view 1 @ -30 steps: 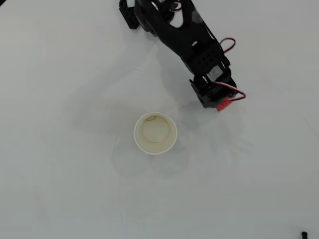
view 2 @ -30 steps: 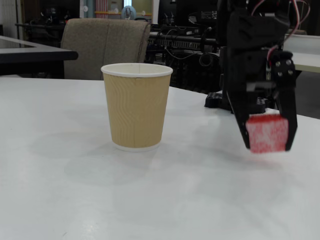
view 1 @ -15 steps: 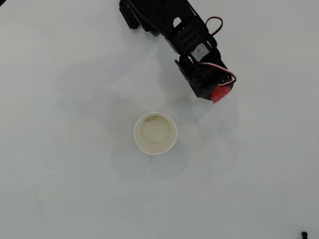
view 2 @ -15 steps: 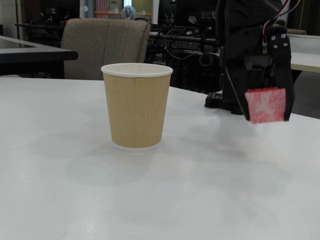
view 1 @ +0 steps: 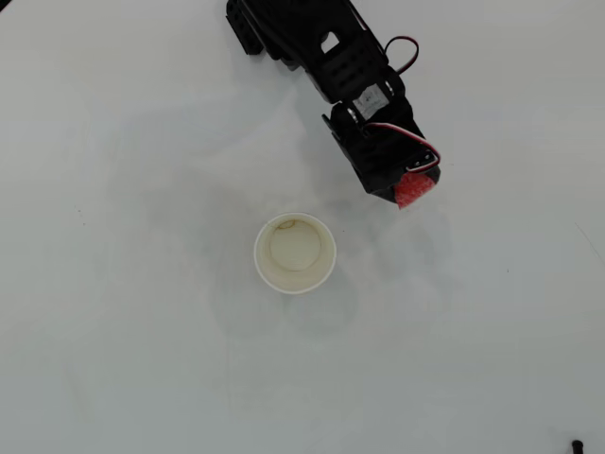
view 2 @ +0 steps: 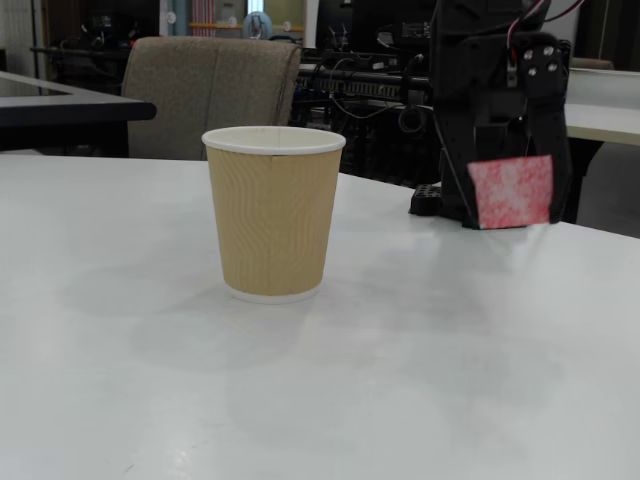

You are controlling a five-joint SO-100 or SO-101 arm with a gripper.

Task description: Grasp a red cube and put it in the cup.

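My tool (view 2: 512, 195) is clenched on the cube (view 2: 511, 191), and the cube hangs in the air, clear of the desk (view 2: 300, 400). One second ago the cube was low, almost at the desk surface. Half a second ago it was higher, and now it is higher again, with its top edge a little under the level of the rim of the cup (view 2: 273, 212) in the fixed view. So the lift is going on and the grasp has held all this time (the cube has not slipped between the fingers, as far as I can see).

In the overhead view the cube (view 1: 414, 189) shows as a small red corner at the end of my tool (view 1: 408, 186), up and to the right of the cup (view 1: 295, 253), and well apart from it. It has also moved slightly toward the cup side since one second ago.

The cup stands upright in the same place, and its inside looks empty.

For the task this means the picking part is done. I judge that I still need more height, so the cube passes over the rim and does not knock the cup. Then I must carry it sideways above the mouth before I let it go.
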